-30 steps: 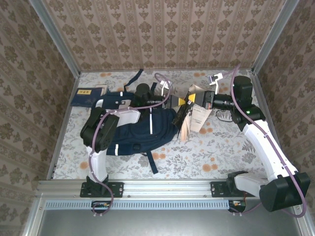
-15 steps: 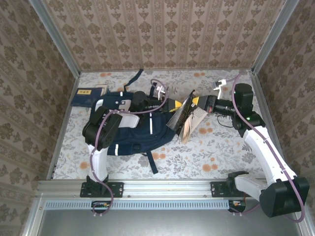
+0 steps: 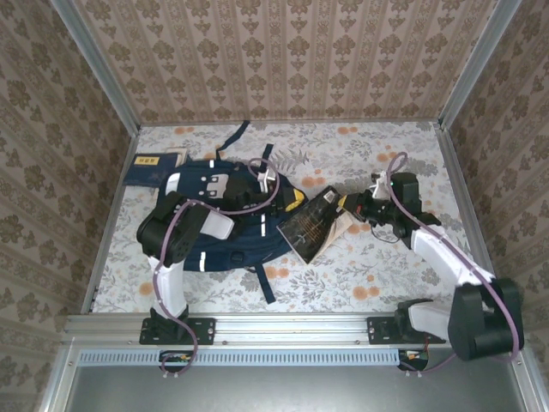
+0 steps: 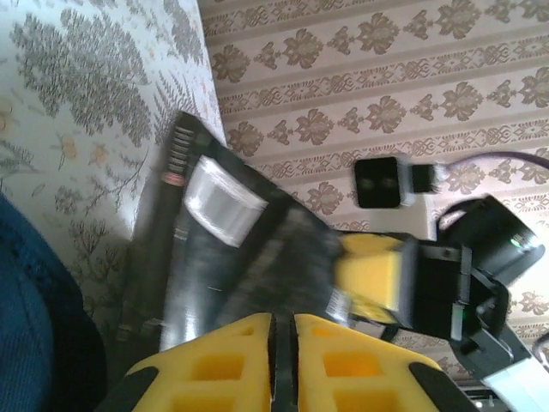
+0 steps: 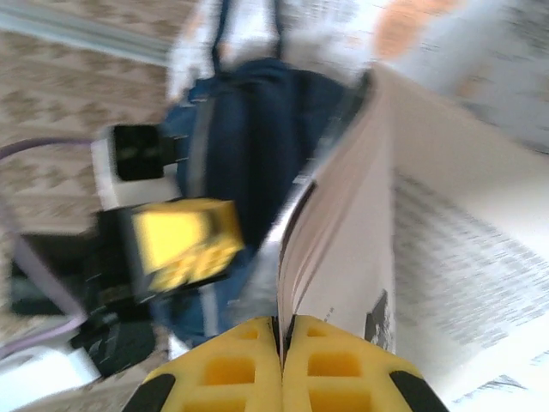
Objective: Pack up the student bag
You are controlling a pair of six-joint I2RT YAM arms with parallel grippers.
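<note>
The student bag [image 3: 225,239], a large navy backpack with white stripes, lies left of centre on the flowered table. At its right end is an open book [image 3: 307,227] with a black cover, tilted, its pale pages fanned toward the right. My left gripper [image 3: 294,199] is empty, just off the edge of the black cover [image 4: 232,257]. From the other side my right gripper [image 3: 350,206] is shut on a thin sheaf of the pages [image 5: 412,223]. The bag's blue fabric [image 5: 249,129] shows behind the book in the right wrist view.
A navy-blue book with a yellow label [image 3: 153,168] lies at the back left by the wall. A dark strap [image 3: 230,137] trails behind the bag. Patterned walls close in the table on three sides.
Both grippers have come down with the book. It went from standing high between them to lying tilted low by the bag. The right arm has dropped closer to the table.
</note>
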